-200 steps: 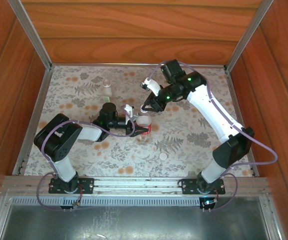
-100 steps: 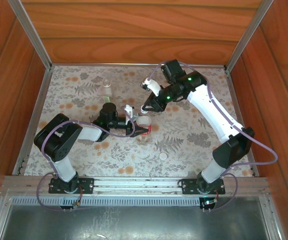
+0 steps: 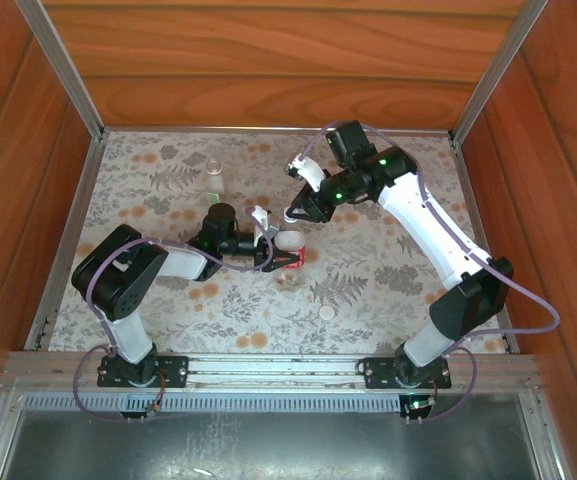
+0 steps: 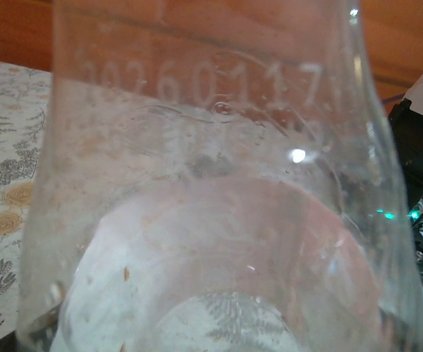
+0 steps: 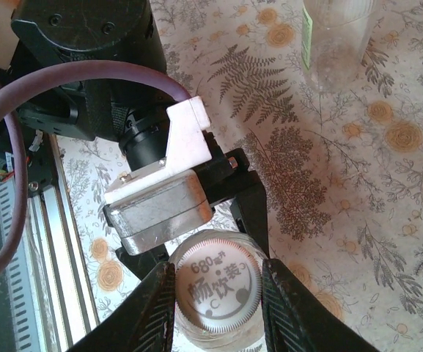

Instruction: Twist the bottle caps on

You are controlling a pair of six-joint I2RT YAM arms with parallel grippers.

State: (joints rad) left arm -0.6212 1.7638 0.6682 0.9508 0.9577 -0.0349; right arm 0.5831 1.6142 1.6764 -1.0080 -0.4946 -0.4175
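The red-labelled bottle [image 3: 290, 264] stands on the flowered cloth with my left gripper [image 3: 282, 258] shut on its body. Its black fingers [image 5: 251, 209] reach round the bottle from the left. In the left wrist view the clear bottle [image 4: 211, 147] is pressed right up against the camera. A white ribbed bottle cap [image 5: 217, 292] sits on the bottle's mouth, and my right gripper [image 5: 217, 302] is shut on it from above, one finger against each side. A second cap [image 3: 327, 313] lies loose on the cloth. The other bottle [image 3: 214, 172], clear and pale-labelled, stands open at the back left [image 5: 336, 37].
The left arm's wrist and camera housing [image 5: 160, 198] sit close beside the capped bottle. Wooden walls [image 3: 268, 60] and metal rails [image 3: 68, 230] enclose the cloth. There is free cloth [image 3: 388, 270] to the right of the bottle.
My right gripper has closed onto the cap on the bottle. The left gripper has tightened slightly on the bottle and its wrist has shifted a little. Bottles and the loose cap have stayed put.
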